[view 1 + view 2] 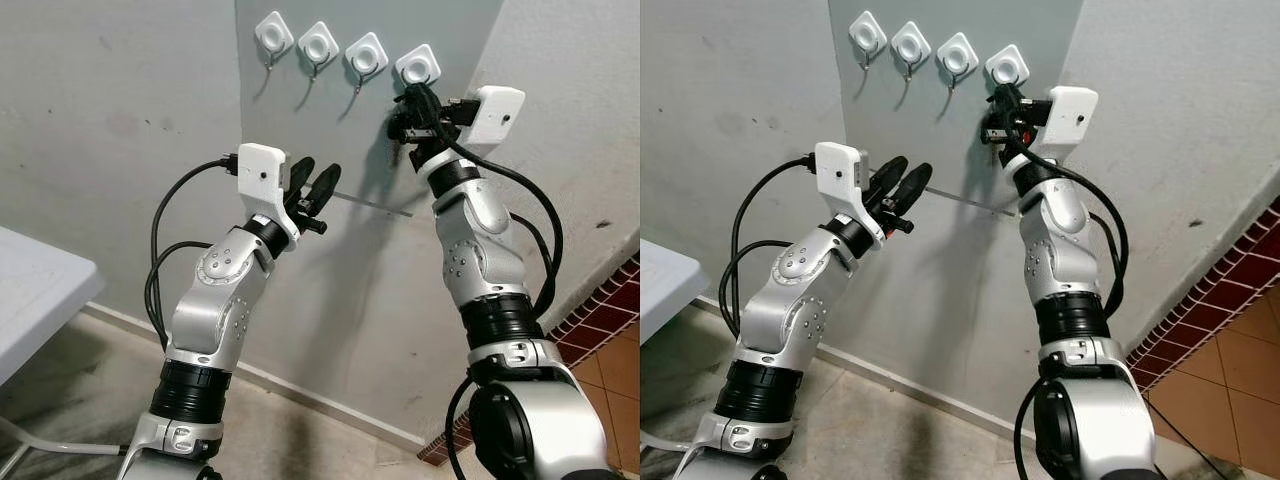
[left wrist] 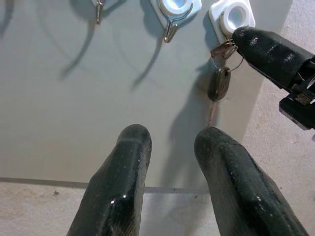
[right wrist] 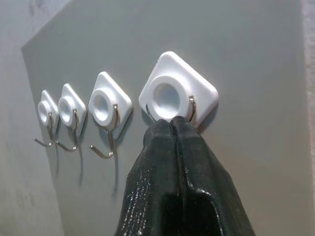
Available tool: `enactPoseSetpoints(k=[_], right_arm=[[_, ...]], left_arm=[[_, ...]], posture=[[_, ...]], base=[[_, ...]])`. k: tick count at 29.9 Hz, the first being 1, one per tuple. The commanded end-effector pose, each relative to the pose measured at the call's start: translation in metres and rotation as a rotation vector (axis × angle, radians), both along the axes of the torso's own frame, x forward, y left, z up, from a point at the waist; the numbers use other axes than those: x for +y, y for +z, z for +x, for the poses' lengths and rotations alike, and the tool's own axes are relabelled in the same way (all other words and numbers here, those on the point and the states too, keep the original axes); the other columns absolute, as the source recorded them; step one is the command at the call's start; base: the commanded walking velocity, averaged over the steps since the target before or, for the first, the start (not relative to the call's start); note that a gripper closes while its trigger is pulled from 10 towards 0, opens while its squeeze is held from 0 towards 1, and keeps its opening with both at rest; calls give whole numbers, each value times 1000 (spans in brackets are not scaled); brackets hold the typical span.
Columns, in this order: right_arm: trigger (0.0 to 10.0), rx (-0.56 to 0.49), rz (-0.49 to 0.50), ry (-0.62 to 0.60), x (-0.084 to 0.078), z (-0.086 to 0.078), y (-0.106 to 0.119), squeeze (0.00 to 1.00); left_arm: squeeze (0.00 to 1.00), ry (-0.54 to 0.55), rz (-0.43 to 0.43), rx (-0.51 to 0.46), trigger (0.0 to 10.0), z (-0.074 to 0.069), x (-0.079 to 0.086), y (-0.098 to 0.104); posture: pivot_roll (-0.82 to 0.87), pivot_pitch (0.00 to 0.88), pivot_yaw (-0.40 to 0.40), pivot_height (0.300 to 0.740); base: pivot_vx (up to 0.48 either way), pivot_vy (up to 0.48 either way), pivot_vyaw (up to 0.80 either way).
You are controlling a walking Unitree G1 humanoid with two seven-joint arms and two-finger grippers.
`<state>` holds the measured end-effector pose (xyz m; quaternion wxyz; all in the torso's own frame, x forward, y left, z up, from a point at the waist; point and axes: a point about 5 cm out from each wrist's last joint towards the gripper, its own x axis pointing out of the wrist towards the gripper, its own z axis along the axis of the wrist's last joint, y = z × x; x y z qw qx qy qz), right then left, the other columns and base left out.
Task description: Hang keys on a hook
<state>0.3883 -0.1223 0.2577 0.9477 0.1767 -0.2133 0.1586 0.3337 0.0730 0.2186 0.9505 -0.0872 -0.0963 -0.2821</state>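
The right gripper (image 3: 170,129) is covering the rightmost hook's (image 3: 178,94) lower prong, hiding the keys (image 2: 220,78) there.

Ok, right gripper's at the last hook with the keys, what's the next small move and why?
Probably open the right gripper and ease it back: it is pinched on the key ring right at the rightmost hook, and the keys hang directly below it. The left gripper hovers open, apart.

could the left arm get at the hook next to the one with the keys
Probably yes. The left tool is open, holds nothing and points at the wall below that hook, with bare wall between. The right tool is busy one hook over with the keys.
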Motion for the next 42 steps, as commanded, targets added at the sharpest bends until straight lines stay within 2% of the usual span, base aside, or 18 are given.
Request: enactPoseSetpoints(k=[1, 4, 11, 12, 21, 26, 30, 34, 38, 39, 40, 41, 42], right_arm=[[10000, 33, 103, -20, -11, 4, 2, 0], [10000, 82, 191, 7, -14, 5, -7, 0], [10000, 134, 304, 38, -15, 4, -20, 0], [10000, 140, 308, 29, -15, 3, -22, 1000], [10000, 130, 327, 39, -15, 2, -23, 1000], [10000, 115, 299, 32, -15, 0, -25, 1000], [10000, 89, 218, 22, -13, -6, -34, 1000], [10000, 91, 181, 10, -13, -9, -41, 1000], [10000, 76, 74, 9, -11, -18, -55, 1000], [10000, 65, 49, 16, -10, -20, -57, 898], [10000, 61, 34, 20, -9, -22, -60, 188], [10000, 59, 25, 23, -8, -23, -61, 188], [10000, 42, -11, 38, -7, -28, -65, 0]], left_arm=[[0, -6, -5, -18, 10000, -2, -2, 6], [0, -4, -5, -17, 10000, -2, -1, 6], [0, 0, -4, -17, 10000, -2, 0, 6], [0, 0, -5, -17, 10000, -2, 0, 6], [0, 9, -3, -19, 10000, -1, 1, 7], [0, 32, 3, -23, 10000, -1, 2, 6], [0, 55, -4, -16, 10000, -2, 4, 2], [0, 72, -4, -15, 10000, -2, 6, 0], [0, 104, -3, -13, 10000, -2, 10, -5], [0, 110, -2, -12, 10000, -2, 11, -6], [0, 114, -2, -10, 10000, -2, 11, -7], [0, 116, -2, -9, 10000, -3, 12, -8], [0, 128, -3, -7, 10000, -3, 13, -11]], posture=[[185, 0, -98, 736], [186, 0, -97, 736], [186, 0, -95, 736], [186, 0, -94, 736], [187, 0, -92, 736], [189, 0, -94, 736], [190, 0, -96, 736], [191, 0, -97, 736], [191, 0, -96, 736], [191, 0, -96, 736], [190, 0, -96, 736], [189, 0, -96, 736], [188, 0, -94, 736]], base=[[0, 0, 0], [0, 0, 0], [0, 0, 0], [0, 0, 0], [0, 0, 0], [0, 0, 0], [0, 0, 0], [0, 0, 0], [0, 0, 0], [0, 0, 0], [0, 0, 0], [0, 0, 0], [0, 0, 0]])
